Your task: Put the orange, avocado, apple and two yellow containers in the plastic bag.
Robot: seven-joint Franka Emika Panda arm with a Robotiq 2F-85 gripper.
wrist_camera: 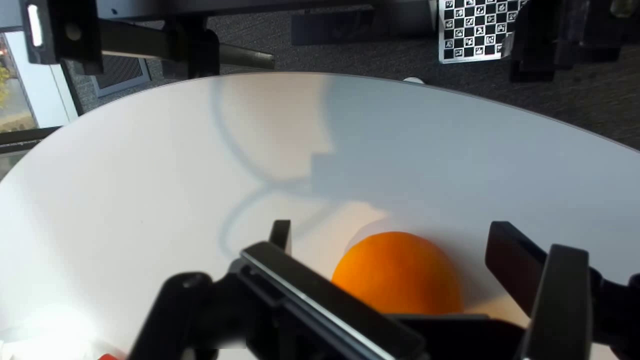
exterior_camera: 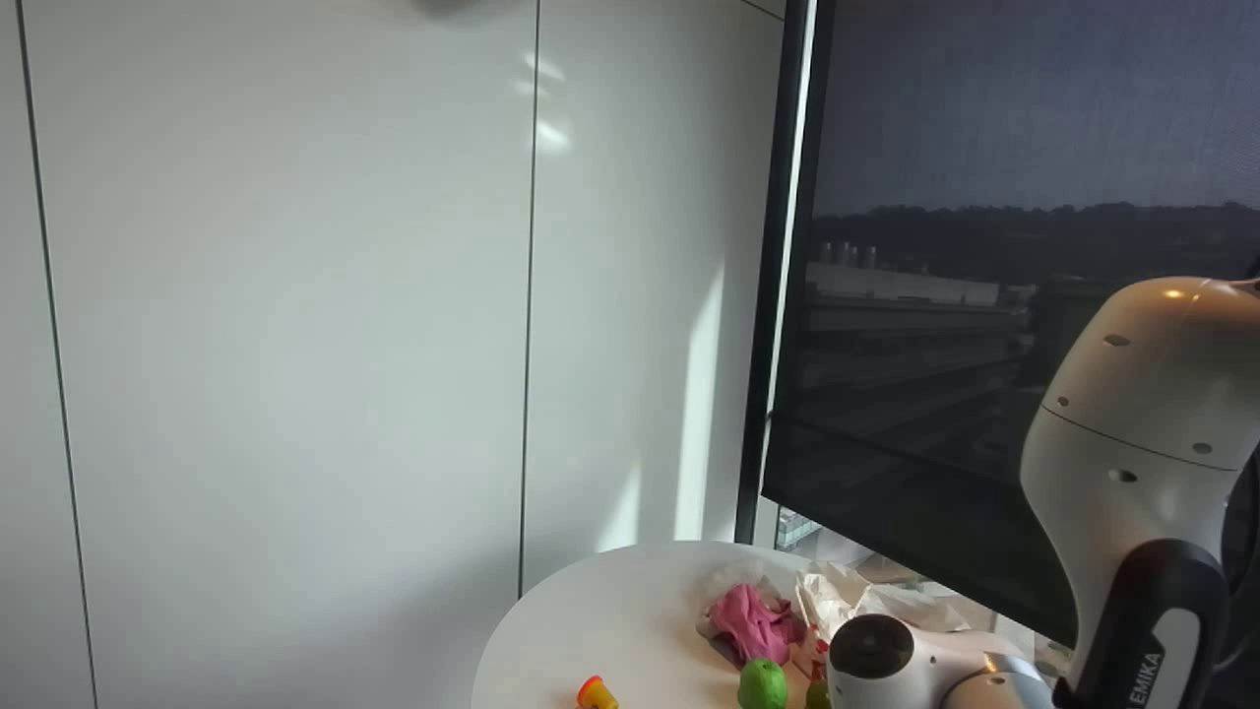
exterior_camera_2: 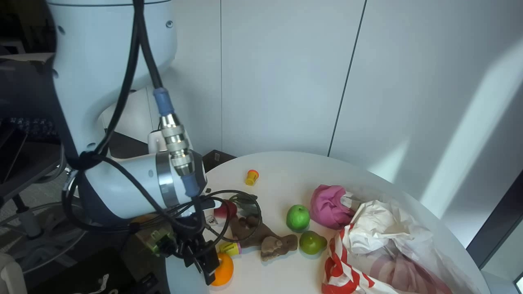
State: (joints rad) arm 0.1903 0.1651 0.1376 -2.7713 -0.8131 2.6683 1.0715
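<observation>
Jaws: released, standing well apart. In the wrist view I have the orange (wrist_camera: 400, 275) between the two sides of the gripper (wrist_camera: 390, 235), with bare table (wrist_camera: 150, 165) showing between the fruit and the fingertips (wrist_camera: 510, 265). The gripper covers the lower part of the orange from this camera.

Adjacent items: in an exterior view, a yellow container (exterior_camera_2: 229, 248) with a pink lid lies on its side just beside the orange. A brown toy (exterior_camera_2: 261, 237) lies next to that container. Near the toy is a red round item (exterior_camera_2: 220, 210), partly covered by the cables (exterior_camera_2: 176, 141) of the arm (exterior_camera_2: 98, 53).

Outer items: a green pear-shaped fruit (exterior_camera_2: 312, 243) and a round green fruit (exterior_camera_2: 298, 218) sit just beside each other, near the toy. I cannot confirm which items are the avocado and the apple. A pink cloth (exterior_camera_2: 328, 206) lies just beside the round green fruit. The plastic bag (exterior_camera_2: 378, 226), white with red markings, lies crumpled next to the cloth, well apart from the orange. Another yellow container (exterior_camera_2: 251, 178), orange-lidded, is near the table edge, well apart from the bag in both exterior views.
</observation>
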